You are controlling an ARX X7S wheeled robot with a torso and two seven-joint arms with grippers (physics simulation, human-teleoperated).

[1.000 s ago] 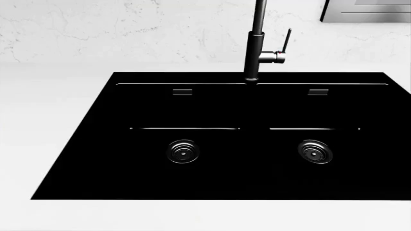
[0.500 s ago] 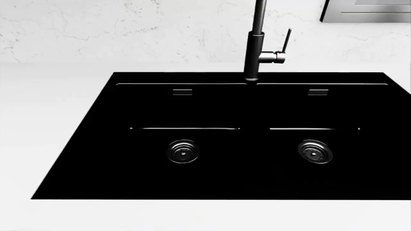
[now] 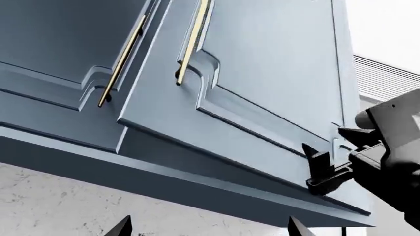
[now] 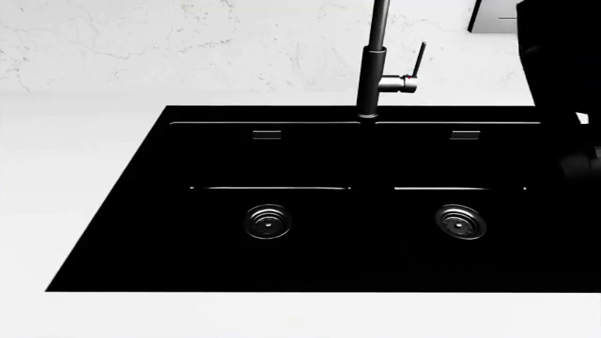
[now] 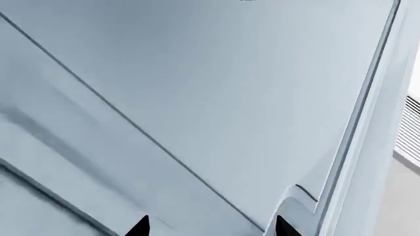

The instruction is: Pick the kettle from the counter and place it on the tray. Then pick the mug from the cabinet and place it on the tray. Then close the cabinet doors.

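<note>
While both grippers read spread, I see the right gripper at the blue cabinet doors, above the counter.

Double sink set in counter, faucet behind its middle

A pale blue-grey cabinet door is filling nearly the whole view. Two dark fingertips of the right hand are standing apart, pointing towards its panel.
</note>
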